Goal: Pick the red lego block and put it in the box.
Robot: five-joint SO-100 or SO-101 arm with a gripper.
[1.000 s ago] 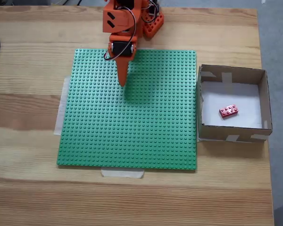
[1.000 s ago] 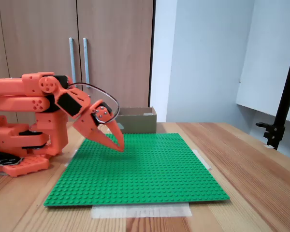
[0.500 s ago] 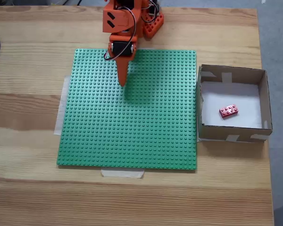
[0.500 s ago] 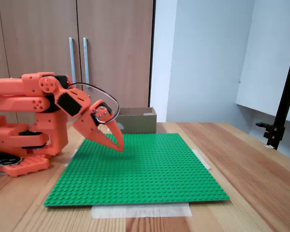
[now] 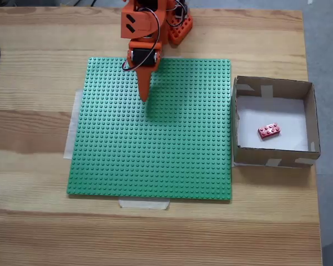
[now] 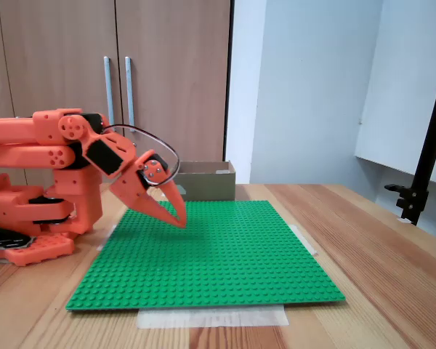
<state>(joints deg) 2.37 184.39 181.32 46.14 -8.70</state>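
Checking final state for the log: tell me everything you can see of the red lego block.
The red lego block is a small red plastic brick with two rows of studs facing up. It lies flat, slightly askew, on the white floor of the box, near the middle, clear of all four walls. Nothing touches it but the floor; the gripper is away over the green baseplate.

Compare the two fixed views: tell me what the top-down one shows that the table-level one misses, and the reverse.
Top-down: the red lego block lying on the white bottom of the box. Table-level: wooden cabinet doors and a black stand at the right edge. Both: the shut end effector over the green baseplate, and the box.
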